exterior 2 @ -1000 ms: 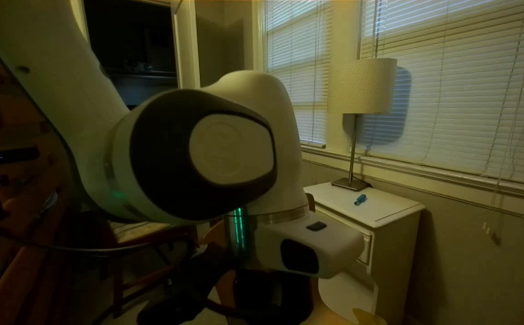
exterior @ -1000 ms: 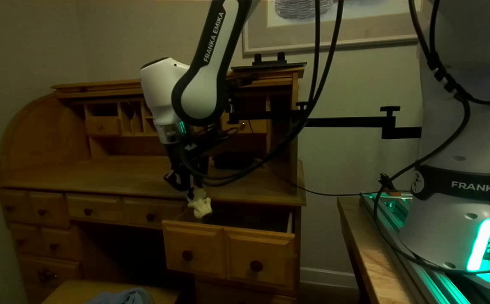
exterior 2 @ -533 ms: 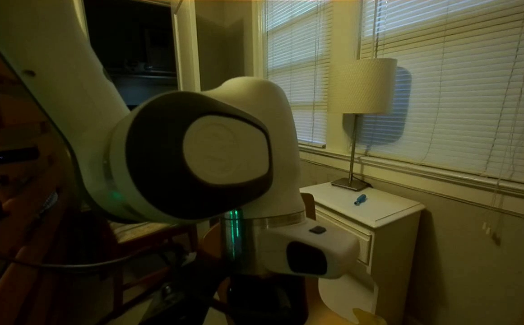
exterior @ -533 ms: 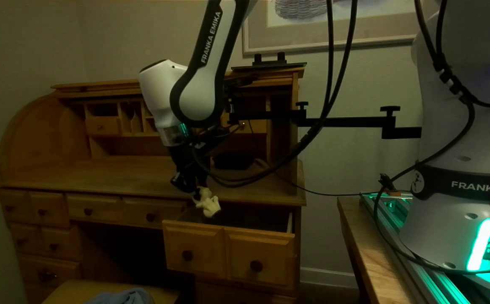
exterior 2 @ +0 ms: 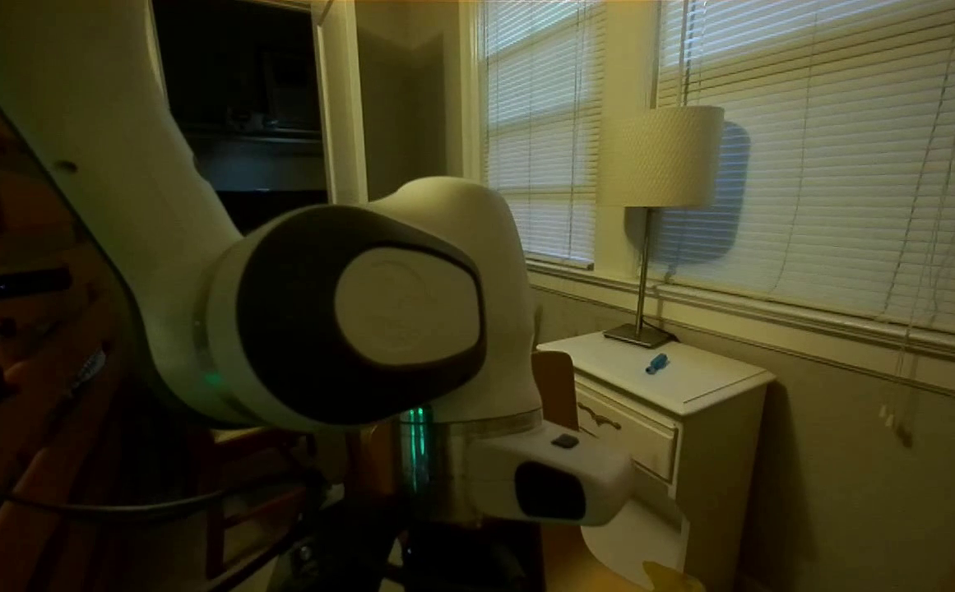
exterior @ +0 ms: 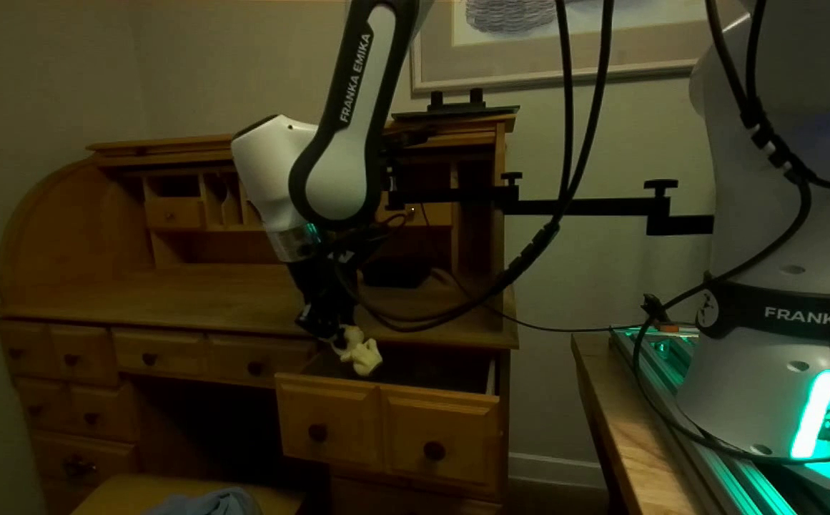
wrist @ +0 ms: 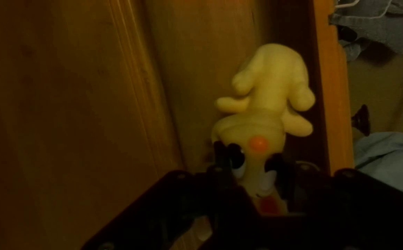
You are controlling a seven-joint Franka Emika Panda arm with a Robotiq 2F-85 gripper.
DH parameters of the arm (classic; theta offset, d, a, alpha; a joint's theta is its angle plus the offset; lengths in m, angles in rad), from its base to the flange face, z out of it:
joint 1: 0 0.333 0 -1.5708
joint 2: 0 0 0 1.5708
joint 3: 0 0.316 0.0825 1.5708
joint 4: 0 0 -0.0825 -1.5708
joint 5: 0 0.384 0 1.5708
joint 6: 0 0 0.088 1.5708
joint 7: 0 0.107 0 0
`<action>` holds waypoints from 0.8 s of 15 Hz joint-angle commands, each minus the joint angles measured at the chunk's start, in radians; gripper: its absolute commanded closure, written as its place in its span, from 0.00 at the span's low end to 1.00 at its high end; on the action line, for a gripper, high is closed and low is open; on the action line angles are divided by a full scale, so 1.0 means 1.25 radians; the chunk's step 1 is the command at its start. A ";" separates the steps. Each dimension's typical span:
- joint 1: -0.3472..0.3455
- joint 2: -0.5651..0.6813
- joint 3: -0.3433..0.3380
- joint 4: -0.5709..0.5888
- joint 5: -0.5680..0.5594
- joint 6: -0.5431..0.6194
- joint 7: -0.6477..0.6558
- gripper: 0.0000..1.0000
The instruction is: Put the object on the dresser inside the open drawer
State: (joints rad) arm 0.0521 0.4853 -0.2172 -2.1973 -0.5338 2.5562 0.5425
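Note:
The object, a pale cream-yellow figurine (exterior: pixel 363 356) with dark eyes and an orange spot, hangs from my gripper (exterior: pixel 339 333) over the open drawer (exterior: pixel 382 429). In the wrist view the figurine (wrist: pixel 269 90) is head-down toward my gripper (wrist: pixel 251 158), whose dark fingers press both sides of its head. Behind it lies the drawer's inside, with the drawer's front edge (wrist: pixel 333 86) to the right. How deep the figurine reaches into the drawer I cannot tell. The dresser (exterior: pixel 136 293), a honey-brown roll-top desk, stands behind. In an exterior view the figurine is out of frame.
The desk's top edge (wrist: pixel 142 80) runs close left of the figurine in the wrist view. A chair seat with blue cloth (exterior: pixel 204 502) stands before the desk. A black camera bar (exterior: pixel 579 207) and hanging cables (exterior: pixel 550 232) are near the arm. A white nightstand (exterior 2: pixel 666 378) holds a lamp.
The arm has come lower. The figurine, held throughout, has moved right and slightly down over the drawer opening in an exterior view. The drawer has not moved.

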 commanded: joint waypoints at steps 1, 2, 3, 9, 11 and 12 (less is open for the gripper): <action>0.035 0.007 -0.042 -0.008 -0.019 0.005 -0.011 0.92; 0.039 0.009 -0.048 -0.008 -0.020 0.004 -0.010 0.92; 0.044 0.012 -0.053 -0.007 -0.019 -0.001 -0.008 0.42; 0.058 0.019 -0.074 -0.006 -0.018 -0.003 -0.008 0.07; 0.058 0.016 -0.074 -0.007 -0.013 -0.006 -0.009 0.00; 0.056 0.012 -0.070 -0.008 -0.003 -0.008 -0.011 0.00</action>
State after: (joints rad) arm 0.1070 0.5116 -0.2931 -2.1972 -0.5392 2.5563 0.5389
